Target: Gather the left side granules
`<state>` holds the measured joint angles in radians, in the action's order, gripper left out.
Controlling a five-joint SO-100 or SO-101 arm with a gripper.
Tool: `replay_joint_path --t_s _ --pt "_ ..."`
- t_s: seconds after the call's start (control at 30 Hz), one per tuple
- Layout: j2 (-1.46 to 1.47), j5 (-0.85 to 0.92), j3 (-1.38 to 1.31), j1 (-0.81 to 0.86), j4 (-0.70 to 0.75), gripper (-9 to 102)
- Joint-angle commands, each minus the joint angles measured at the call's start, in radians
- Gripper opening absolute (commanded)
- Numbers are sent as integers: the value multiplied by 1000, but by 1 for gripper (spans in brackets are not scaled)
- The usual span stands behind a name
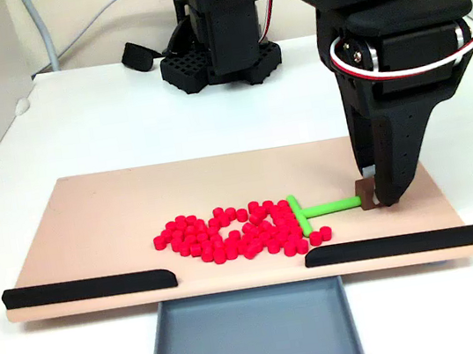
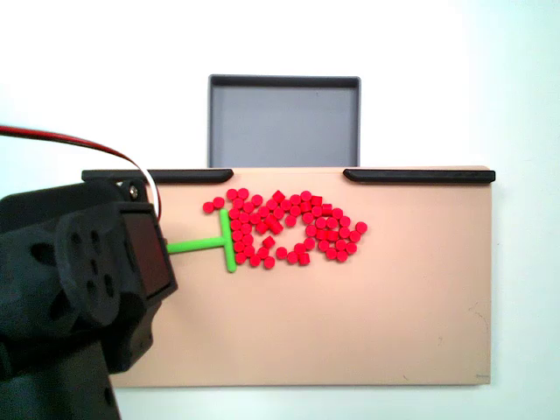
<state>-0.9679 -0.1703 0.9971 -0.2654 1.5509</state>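
In a fixed view looking along the table from the front, a shallow grey tray (image 1: 252, 339) is sitting nearest the camera, its open side touching the front edge of a tan board (image 1: 99, 211). Two black strips are lying along that front edge, one on the left (image 1: 88, 289) and one on the right (image 1: 391, 246), leaving a gap between them in line with the tray.

Just behind the strips, the red granules (image 1: 227, 232) are lying in a loose cluster near the middle of the board, slightly left of the gap's right end in this view. In a fixed view from above, the same granules (image 2: 293, 227) are spreading in a flat, single-layer patch below the gap, with a few small bare spots inside it.

A green T-shaped pusher (image 1: 308, 212) is lying flat with its crossbar pressing against the right edge of the cluster and its stem pointing right; a few granules are sitting beside and in front of the crossbar. In the view from above, the pusher (image 2: 214, 243) is at the cluster's left edge.

The black gripper (image 1: 380, 195) is reaching down to the board and gripping a small brown block at the end of the stem, its fingers closed around it.

Farther back, the arm's black base (image 1: 219, 59) is standing on the white table (image 1: 77, 121), with a white cable trailing behind.
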Motion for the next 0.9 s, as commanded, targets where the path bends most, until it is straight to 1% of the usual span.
replay_joint_path --t_s 0.0,0.87 --pt "-25 5 -15 12 -2 0" --pt "-92 14 -12 21 28 0"
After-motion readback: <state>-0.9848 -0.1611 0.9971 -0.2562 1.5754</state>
